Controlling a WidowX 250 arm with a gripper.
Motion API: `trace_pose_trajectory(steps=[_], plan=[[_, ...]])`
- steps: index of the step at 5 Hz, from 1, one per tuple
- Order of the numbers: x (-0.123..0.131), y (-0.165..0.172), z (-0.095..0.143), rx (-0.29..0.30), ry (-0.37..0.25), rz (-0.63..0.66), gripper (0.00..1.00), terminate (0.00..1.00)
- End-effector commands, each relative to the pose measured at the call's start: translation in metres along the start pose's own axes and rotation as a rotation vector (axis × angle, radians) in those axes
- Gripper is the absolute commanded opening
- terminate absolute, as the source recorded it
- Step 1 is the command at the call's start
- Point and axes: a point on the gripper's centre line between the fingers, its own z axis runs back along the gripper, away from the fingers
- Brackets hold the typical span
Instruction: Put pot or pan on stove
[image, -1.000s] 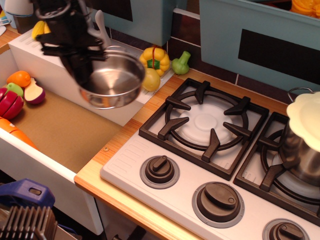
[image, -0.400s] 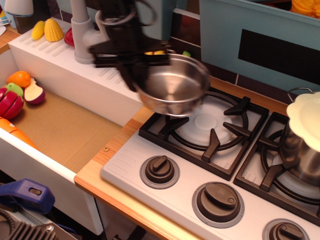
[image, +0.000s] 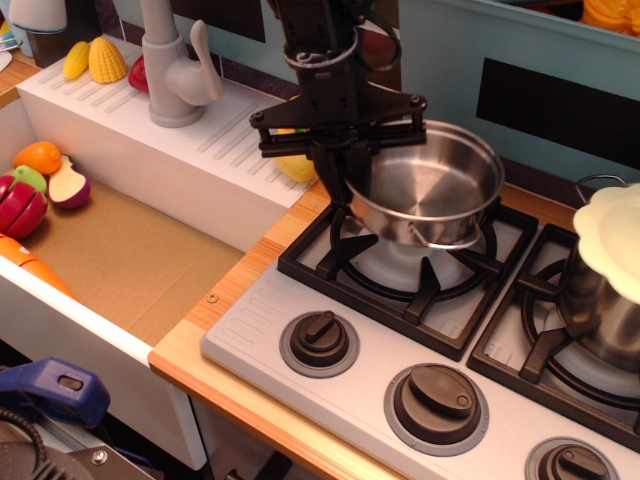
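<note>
The small shiny steel pot (image: 435, 195) hangs just above the left burner of the silver-grey stove (image: 420, 330), over its black grate (image: 345, 250) and white burner plate. My black gripper (image: 345, 170) comes down from the top and is shut on the pot's left rim. A thin wire loop handle shows at the pot's front. The pot looks slightly tilted and I cannot tell whether it touches the grate.
A steel pot with a pale yellow lid (image: 610, 270) sits on the right burner. Three dark knobs (image: 320, 340) line the stove front. A white sink with a faucet (image: 175, 65) holds toy vegetables (image: 40, 180) at the left. A teal wall runs behind.
My gripper has carried the pot from over the sink rightward to above the left burner.
</note>
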Motion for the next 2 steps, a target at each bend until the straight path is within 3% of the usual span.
trace_pose_trajectory(steps=[1, 2], plan=[[0.0071, 0.0017, 0.0016, -0.029, -0.036, -0.024, 1.0, 0.0], [0.0071, 0.0017, 0.0016, -0.029, -0.036, -0.024, 1.0, 1.0]])
